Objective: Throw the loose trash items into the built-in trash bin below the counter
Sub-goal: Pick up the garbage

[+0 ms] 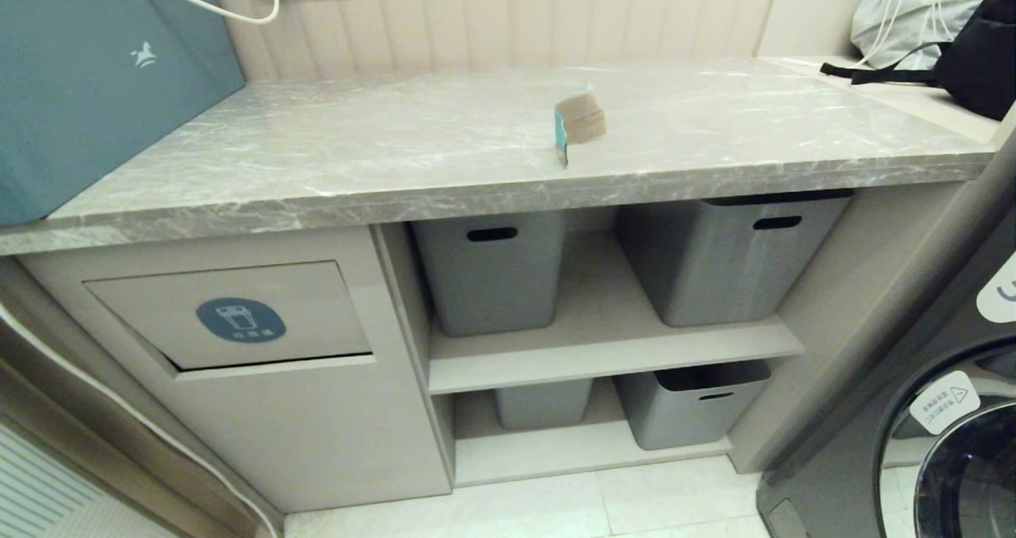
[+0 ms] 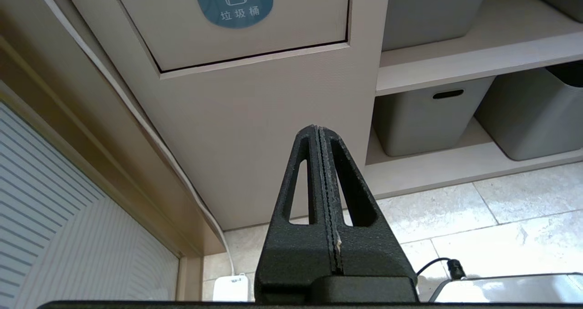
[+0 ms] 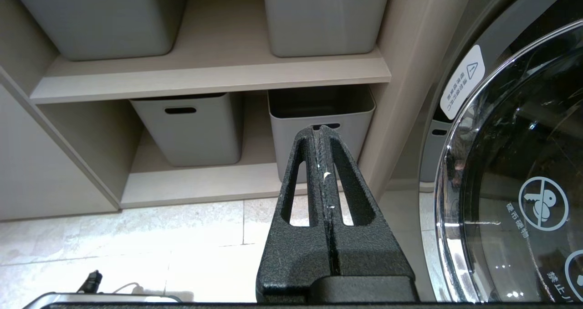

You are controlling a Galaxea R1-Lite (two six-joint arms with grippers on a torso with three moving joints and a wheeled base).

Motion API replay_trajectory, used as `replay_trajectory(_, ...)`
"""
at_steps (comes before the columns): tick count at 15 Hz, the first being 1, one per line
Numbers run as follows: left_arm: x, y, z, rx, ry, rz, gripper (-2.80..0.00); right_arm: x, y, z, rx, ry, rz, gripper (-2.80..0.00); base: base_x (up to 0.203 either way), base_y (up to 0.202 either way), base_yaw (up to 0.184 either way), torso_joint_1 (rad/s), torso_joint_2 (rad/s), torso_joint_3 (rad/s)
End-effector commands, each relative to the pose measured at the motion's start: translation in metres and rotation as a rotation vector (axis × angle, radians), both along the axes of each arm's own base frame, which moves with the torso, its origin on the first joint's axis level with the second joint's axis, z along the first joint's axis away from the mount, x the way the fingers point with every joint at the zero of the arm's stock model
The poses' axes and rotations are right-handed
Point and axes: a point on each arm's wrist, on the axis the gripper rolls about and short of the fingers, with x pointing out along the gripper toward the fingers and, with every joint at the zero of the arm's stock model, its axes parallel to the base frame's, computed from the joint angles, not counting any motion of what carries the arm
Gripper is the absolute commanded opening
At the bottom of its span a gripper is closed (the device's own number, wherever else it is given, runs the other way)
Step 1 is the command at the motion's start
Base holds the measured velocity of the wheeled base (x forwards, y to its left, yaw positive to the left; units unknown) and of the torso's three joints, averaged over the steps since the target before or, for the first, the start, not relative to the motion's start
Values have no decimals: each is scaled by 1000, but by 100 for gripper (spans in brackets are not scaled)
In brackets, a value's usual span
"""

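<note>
A small pile of cardboard scraps (image 1: 580,119), brown with a turquoise edge, sits on the grey marble counter (image 1: 333,149), right of its middle. Below the counter at the left is the beige trash bin flap (image 1: 302,316) with its round blue sticker (image 1: 240,319); the same flap (image 2: 300,22) fills the upper part of the left wrist view. My left gripper (image 2: 319,129) is shut and empty, low in front of the cabinet. Low before the shelves, my right gripper (image 3: 321,128) is shut with nothing in it. Neither arm shows in the head view.
Grey plastic bins (image 1: 490,272) stand on two open shelves right of the flap. A washing machine door (image 1: 964,459) is at the right. A teal box (image 1: 95,78) lies on the counter's left end, a black bag (image 1: 980,54) at the far right. A white cable (image 1: 127,411) hangs left.
</note>
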Motion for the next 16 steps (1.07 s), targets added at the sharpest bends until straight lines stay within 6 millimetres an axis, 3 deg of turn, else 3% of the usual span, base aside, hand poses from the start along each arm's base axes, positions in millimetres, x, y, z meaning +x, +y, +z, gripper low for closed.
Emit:
replay_trajectory(1,0,0,-1,-8,3,1,-280,0,0,0,0,0,1,-280,0,0,0,0,0,0)
replay_trajectory(16,0,0,-1,4,4,0,-280,0,0,0,-34,2,1,-280,0,0,0,0,0,0)
